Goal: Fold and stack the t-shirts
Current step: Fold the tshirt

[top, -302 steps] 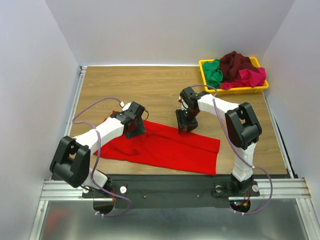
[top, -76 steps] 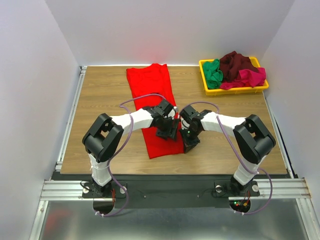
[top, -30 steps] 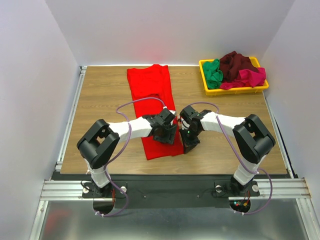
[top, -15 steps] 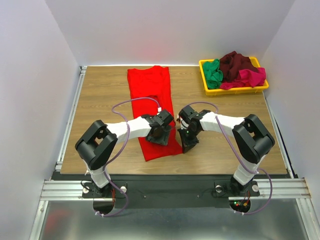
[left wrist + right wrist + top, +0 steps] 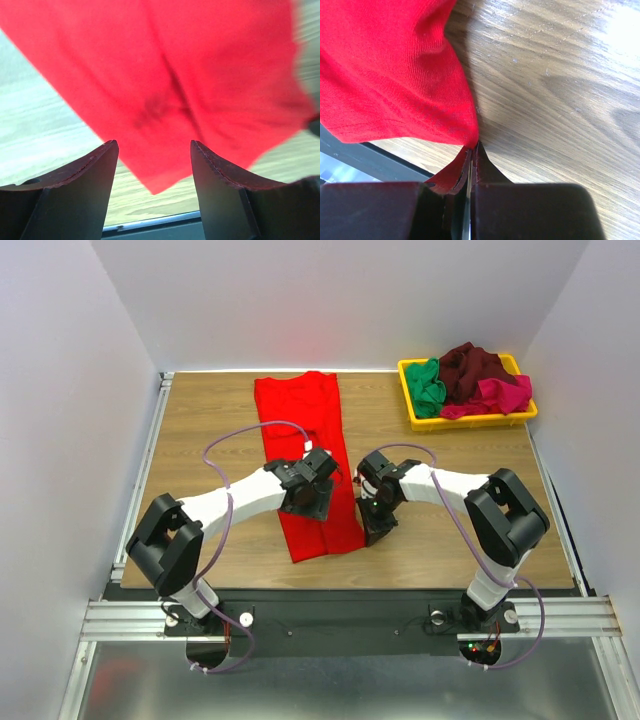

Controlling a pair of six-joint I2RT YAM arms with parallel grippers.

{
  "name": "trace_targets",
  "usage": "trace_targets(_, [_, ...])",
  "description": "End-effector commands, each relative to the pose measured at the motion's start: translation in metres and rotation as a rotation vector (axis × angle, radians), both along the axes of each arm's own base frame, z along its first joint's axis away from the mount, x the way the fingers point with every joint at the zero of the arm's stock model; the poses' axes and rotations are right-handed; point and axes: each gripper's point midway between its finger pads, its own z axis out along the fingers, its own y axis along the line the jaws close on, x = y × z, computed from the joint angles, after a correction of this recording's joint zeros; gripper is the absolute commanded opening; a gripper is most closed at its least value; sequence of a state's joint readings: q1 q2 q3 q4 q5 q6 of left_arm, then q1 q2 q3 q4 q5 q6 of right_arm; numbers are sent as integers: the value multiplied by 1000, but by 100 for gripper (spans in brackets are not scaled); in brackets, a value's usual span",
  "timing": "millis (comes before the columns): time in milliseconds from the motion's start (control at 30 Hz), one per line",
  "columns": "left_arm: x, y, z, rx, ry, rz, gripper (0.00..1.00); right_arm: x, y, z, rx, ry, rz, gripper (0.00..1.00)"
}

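The bright red t-shirt [image 5: 300, 420] lies on the wooden table as a long narrow strip running from the back edge toward the front. My left gripper [image 5: 320, 507] hovers open over the strip's near end, with red cloth [image 5: 165, 75] below the fingers and nothing between them [image 5: 154, 150]. My right gripper [image 5: 372, 530] sits at the strip's near right edge, shut on a pinch of the red cloth [image 5: 395, 75] right at its tips [image 5: 472, 148]. The green [image 5: 428, 385], dark maroon [image 5: 472, 365] and magenta-pink [image 5: 505, 395] t-shirts are heaped in the tray.
The yellow tray [image 5: 480, 421] stands at the back right corner of the table. A metal rail [image 5: 340, 618] runs along the near edge, close in front of the shirt's near end. Grey walls enclose the table on three sides.
My left gripper has pulled back to the left over the red shirt, its arm swinging outward. The right gripper has held its grip on the shirt's edge, barely moving.
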State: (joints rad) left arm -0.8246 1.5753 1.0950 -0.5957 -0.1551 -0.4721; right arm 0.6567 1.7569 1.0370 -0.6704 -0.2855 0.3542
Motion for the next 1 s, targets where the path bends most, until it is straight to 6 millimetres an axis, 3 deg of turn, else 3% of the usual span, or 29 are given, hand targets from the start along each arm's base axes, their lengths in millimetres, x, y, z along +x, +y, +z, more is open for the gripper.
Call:
trace_targets(0, [15,-30,30,-128,-55,-31,71,12,-7,-10,-66,-63,30,0])
trace_targets(133, [17,-52,26,-198,-35,-79,71,15,0,-3,-34,-72,46,2])
trace_targets(200, [13,-52,16,-188,-5,-86,71,18,5,2,-14,-79,57,7])
trace_targets(233, [11,-50,11,-177,5,-88,71,21,8,6,-1,-88,61,11])
trace_targets(333, [1,-48,-1,-174,45,-111,71,25,16,17,37,-103,77,36])
trace_targets(433, [-9,-38,-14,-145,80,-111,72,28,20,24,59,-118,87,50])
trace_targets(533, [-17,-26,-24,-104,107,-92,71,31,23,28,72,-128,91,57])
trace_targets(767, [-29,0,-31,-37,123,-30,71,27,27,26,93,-106,110,58])
trace_targets(967, [-40,17,-23,-31,115,34,72,30,34,29,129,-114,113,59])
